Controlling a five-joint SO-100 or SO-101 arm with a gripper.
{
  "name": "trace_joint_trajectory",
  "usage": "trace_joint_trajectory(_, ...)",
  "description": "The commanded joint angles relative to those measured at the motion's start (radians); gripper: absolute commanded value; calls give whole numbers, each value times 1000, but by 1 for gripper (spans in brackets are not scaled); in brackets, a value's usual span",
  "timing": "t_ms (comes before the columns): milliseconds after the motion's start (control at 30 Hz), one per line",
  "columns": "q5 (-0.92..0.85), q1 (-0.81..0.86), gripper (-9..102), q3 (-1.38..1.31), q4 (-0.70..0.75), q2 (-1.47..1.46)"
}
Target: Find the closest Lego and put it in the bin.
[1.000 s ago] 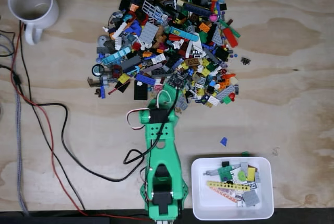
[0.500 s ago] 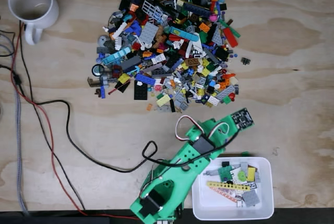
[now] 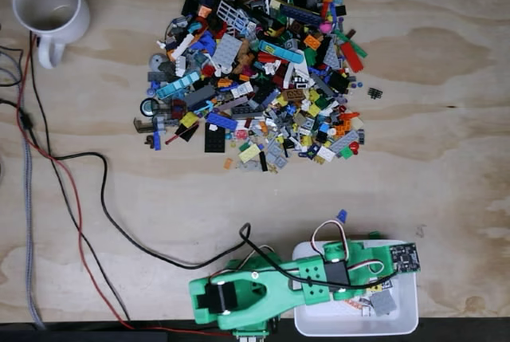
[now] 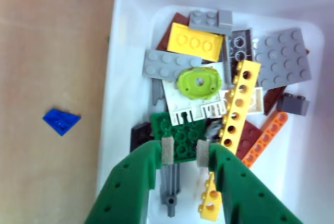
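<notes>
Over the bin, which sits on the table well apart from the Lego pile, the green hand hangs with its fingers narrowly parted astride a green plate lying among the bricks inside.
</notes>
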Motion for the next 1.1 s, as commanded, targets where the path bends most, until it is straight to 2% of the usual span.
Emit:
trace_joint_trajectory(0,-3,12,13,-12,-54,49)
trace_joint_trajectory(133,46,-77,18,-35,-140,46)
trace_joint_trajectory(233,92,-216,12,-69,-267,57)
trace_joint_trajectory(333,92,-423,6,-107,-330,74)
trace_joint_trajectory(433,127,-658,1,-107,-295,97)
trace_joint_trajectory(567,287,-974,0,-69,-212,176)
trace_joint_trajectory(700,437,-1233,0,-25,-215,241)
trace_joint_trajectory(833,445,-1339,0,-20,-244,235)
trace_joint_trajectory(1067,431,-1382,0,-17,-288,140)
